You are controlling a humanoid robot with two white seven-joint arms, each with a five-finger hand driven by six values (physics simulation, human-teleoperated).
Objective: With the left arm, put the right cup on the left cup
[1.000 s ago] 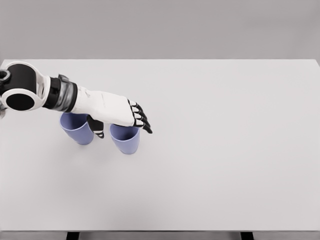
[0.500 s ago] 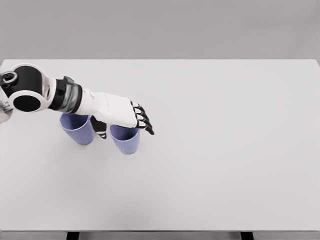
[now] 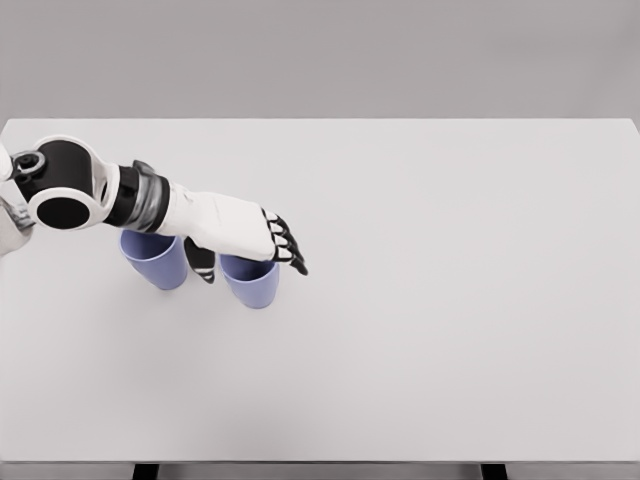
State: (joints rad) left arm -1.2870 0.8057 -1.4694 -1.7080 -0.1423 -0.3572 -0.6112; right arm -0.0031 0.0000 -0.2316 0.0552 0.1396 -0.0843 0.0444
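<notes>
Left hand (image 3: 245, 232) above right cup (image 3: 253, 281); left cup (image 3: 156, 260) beside.

1. Bright, even, diffuse light throughout; clean simulator render, free of noise.
2. Soft, faint shadows only: a pale grey smudge on the counter (image 3: 420, 300) under the cups (image 3: 250, 280) and beneath the left hand (image 3: 240, 228).
3. Light apparently from above, judging by shadows sitting close under each thing.
4. No glare or hot spots on the white counter; slight gloss on the arm's (image 3: 60, 185) black joint rings.
5. Sharp focus edge to edge, no motion blur.
6. Straight counter edges, no visible lens distortion at the borders.
7. Grey backdrop slightly lighter toward the counter's far edge.
</notes>
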